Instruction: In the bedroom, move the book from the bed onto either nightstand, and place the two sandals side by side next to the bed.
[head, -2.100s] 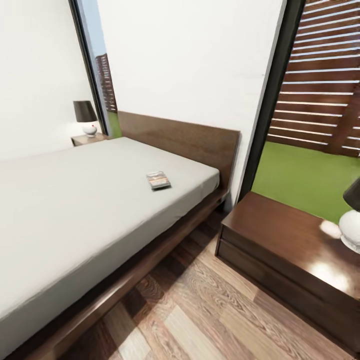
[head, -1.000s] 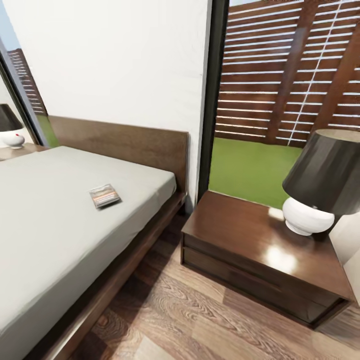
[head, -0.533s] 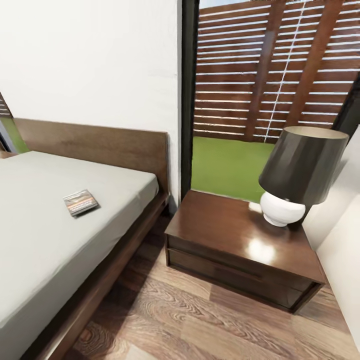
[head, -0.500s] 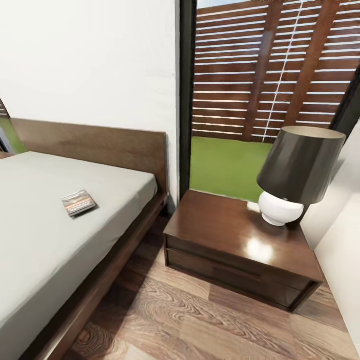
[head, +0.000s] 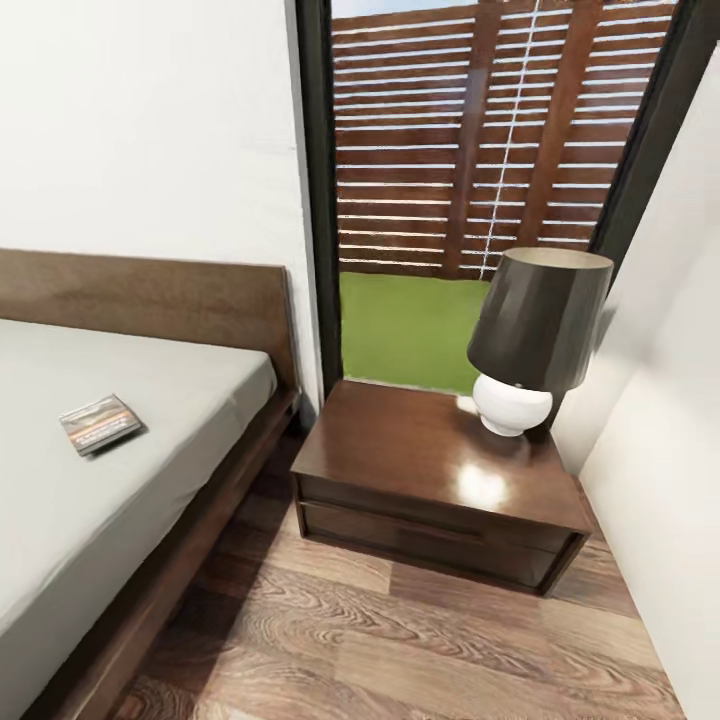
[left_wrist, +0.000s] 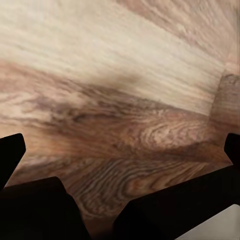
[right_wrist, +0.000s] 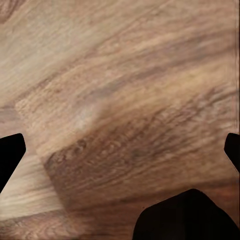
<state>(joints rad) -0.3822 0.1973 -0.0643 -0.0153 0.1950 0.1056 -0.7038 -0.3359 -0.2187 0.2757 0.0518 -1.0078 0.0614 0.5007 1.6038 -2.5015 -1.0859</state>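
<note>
Well apart from both grippers, the small thin paperback book (head: 101, 424) with a dark cover and an orange band is seen in the head view lying flat on the light-grey mattress of the low dark-brown wooden platform bed (head: 225, 465), some way in from the bed's near edge and short of the plain headboard. Lettering on the cover is too blurred to be read. Just beside the bed, separated from it by a narrow strip of the light brown wood-plank floor (head: 400, 640), stands the low, square, glossy dark-brown wooden nightstand (head: 410, 470) with a drawer front. On the nightstand's far corner a table lamp with a round white base and a dark conical shade (head: 535, 335) is set. Behind the nightstand a tall dark-framed window (head: 470, 150) is seen, with a slatted brown wooden fence and green grass beyond it. In the left wrist view the left gripper (left_wrist: 120, 150) is pointed at the plank floor, its two dark fingertips at opposite edges of the picture, so it is spread wide and nothing is held. In the right wrist view the right gripper (right_wrist: 120, 150) is likewise spread wide over bare planks, with nothing between the fingertips.
</note>
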